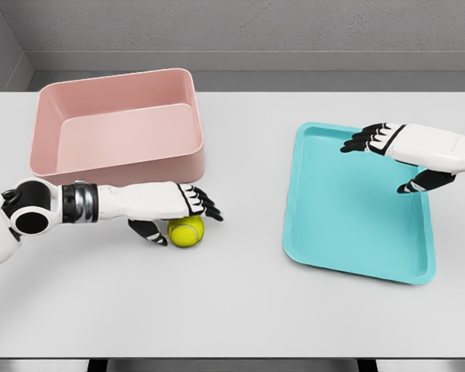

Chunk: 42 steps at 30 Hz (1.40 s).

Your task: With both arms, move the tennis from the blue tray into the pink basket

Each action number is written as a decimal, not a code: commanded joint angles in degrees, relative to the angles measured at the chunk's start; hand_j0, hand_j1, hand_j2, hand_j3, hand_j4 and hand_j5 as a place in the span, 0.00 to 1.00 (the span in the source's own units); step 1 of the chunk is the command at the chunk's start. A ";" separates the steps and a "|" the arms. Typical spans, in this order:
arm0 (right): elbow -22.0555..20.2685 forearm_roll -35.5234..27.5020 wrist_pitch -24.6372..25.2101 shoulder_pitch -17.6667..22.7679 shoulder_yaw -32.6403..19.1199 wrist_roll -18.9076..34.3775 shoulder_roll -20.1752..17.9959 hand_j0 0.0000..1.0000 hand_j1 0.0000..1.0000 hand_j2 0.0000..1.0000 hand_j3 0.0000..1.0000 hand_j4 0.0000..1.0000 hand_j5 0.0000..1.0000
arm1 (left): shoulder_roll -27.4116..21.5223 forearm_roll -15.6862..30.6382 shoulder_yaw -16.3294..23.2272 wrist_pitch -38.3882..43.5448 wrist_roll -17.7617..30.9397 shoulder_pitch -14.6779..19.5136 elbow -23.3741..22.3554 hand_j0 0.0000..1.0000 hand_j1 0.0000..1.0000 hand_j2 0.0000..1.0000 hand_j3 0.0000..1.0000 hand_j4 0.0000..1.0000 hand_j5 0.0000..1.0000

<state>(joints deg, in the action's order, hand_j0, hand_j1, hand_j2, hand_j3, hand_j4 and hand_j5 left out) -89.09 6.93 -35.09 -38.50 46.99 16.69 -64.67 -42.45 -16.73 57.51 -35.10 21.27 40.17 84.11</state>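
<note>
Since the ball (186, 231) lies on the bare table (240, 310) just in front of the basket (116, 124), and not in the tray (356, 203), the step in hand looks like the left arm's pickup for the final drop.

Largest first: the table is wide and flat, so a nudged ball will roll freely. The basket sits at the back left, its near wall just behind the ball; it appears empty. The tray lies well apart to the right and also holds nothing.

The left hand (178, 208) reaches in over the ball, fingers spread above and past it, thumb low on its left side. It touches or nearly touches the ball, but the fingers are not closed around it, so I judge it loose rather than gripping. The right hand (407, 155) hovers over the tray's far right part, fingers relaxed, holding nothing.

To do this well, the left hand should settle so thumb and fingers oppose across the ball's middle before closing; pressing from above alone would likely squirt it away. Then lift well above the basket's near wall before moving back over it.
</note>
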 commanded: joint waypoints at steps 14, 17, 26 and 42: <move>0.76 -0.42 0.09 0.00 -0.06 0.01 0.16 1.00 1.00 1.00 1.00 1.00 1.00 | -0.09 0.38 0.05 0.10 -0.17 0.00 0.18 0.85 0.85 0.85 0.85 0.85 0.85; 0.93 -0.42 0.09 0.00 -0.06 -0.08 0.16 1.00 1.00 1.00 1.00 1.00 1.00 | -0.17 0.21 0.05 0.10 -0.17 0.00 0.27 0.79 0.79 0.79 0.79 0.79 0.79; 1.64 -0.51 0.09 0.00 -0.06 -0.08 0.16 1.00 1.00 1.00 1.00 1.00 1.00 | -0.17 -0.14 2.08 0.10 -0.09 1.05 0.18 0.71 0.71 0.71 0.71 0.71 0.71; 2.52 -0.51 0.09 0.00 0.03 0.01 0.42 1.00 1.00 1.00 1.00 1.00 1.00 | -0.35 0.56 2.34 0.10 -0.70 2.02 0.53 0.59 0.59 0.59 0.59 0.59 0.59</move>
<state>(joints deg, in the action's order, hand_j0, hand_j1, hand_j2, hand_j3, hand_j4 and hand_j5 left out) -86.66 6.80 -35.09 -38.50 47.03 16.65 -64.21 -42.80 -16.77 60.20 -35.10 20.68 42.28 84.53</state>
